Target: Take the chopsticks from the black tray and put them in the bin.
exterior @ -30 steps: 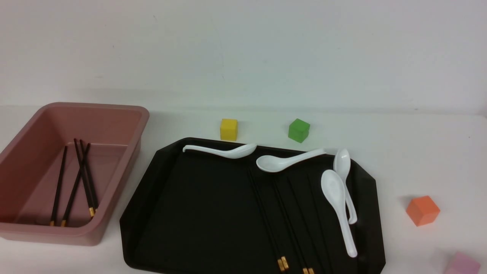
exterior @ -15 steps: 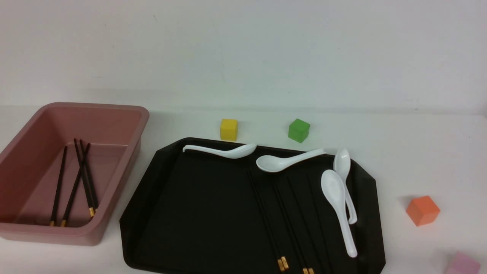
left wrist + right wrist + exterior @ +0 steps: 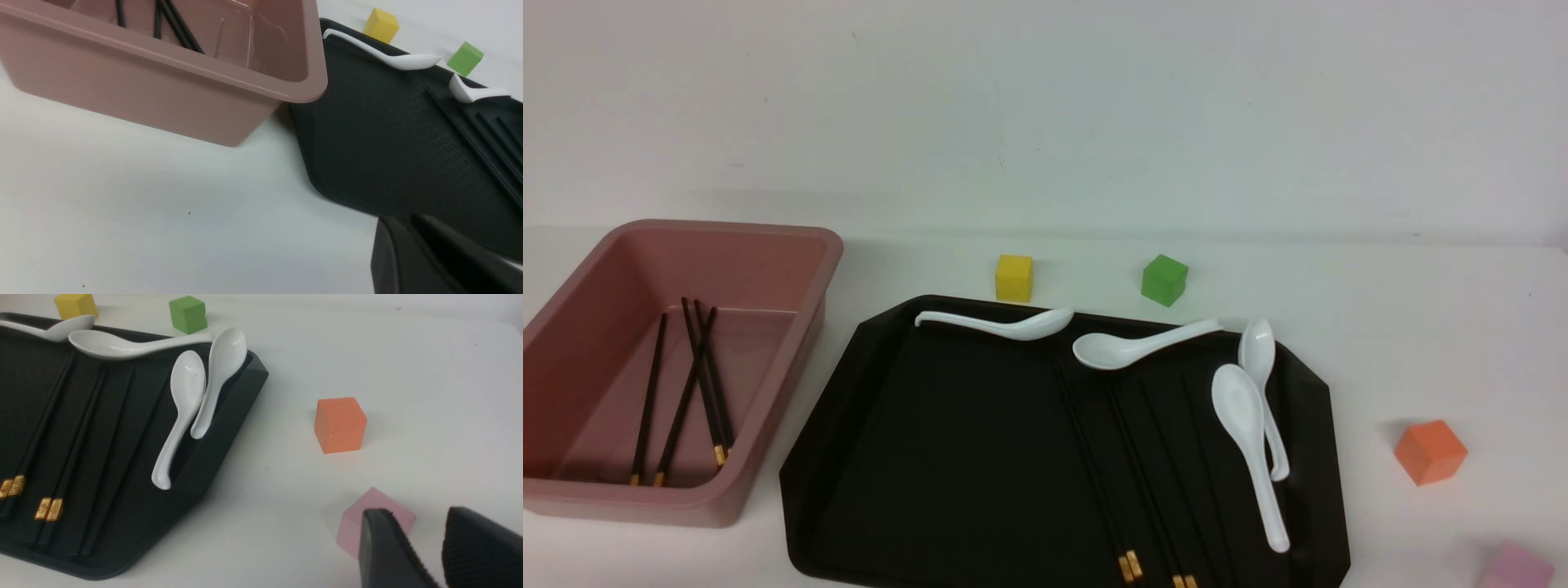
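The black tray [image 3: 947, 457] lies in the middle of the table with several chopsticks [image 3: 1098, 490] side by side on its right half, gold bands toward me. The pink bin [image 3: 768, 269] stands to its left and holds several more chopsticks [image 3: 686, 392]. Neither gripper appears in the front view. In the left wrist view my left gripper [image 3: 402, 220] hangs over the table by the tray's [image 3: 367, 143] near left corner, fingers close together and empty, with the bin [image 3: 143, 98] beyond. My right gripper [image 3: 421, 516] stands open and empty over the table right of the tray [image 3: 220, 428].
Several white spoons [image 3: 1245, 416] lie along the tray's far and right edges. A yellow cube [image 3: 1014, 278] and a green cube [image 3: 1164, 280] sit behind the tray. An orange cube [image 3: 1429, 452] and a pink cube [image 3: 378, 506] sit to its right, the pink one just beyond my right fingertips.
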Tool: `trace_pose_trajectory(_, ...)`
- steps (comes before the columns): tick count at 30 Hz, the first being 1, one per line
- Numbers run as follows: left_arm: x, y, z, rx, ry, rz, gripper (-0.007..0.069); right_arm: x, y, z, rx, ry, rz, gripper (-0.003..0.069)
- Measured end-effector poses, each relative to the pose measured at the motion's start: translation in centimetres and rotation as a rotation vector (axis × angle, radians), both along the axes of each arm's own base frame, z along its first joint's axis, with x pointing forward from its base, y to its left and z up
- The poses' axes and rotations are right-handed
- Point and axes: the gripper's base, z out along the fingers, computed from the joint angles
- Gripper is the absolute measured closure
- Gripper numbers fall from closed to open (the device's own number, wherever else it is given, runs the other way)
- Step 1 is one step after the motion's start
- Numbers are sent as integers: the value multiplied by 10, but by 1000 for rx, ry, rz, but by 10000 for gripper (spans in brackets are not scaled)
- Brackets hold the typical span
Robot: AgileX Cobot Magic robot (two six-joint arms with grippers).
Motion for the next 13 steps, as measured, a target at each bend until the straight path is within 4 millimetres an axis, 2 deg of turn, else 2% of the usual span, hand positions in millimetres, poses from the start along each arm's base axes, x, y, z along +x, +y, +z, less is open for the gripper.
trace_pose_trajectory(13,0,0,0,0,0,0,561,0,0,0,-1,0,0,419)
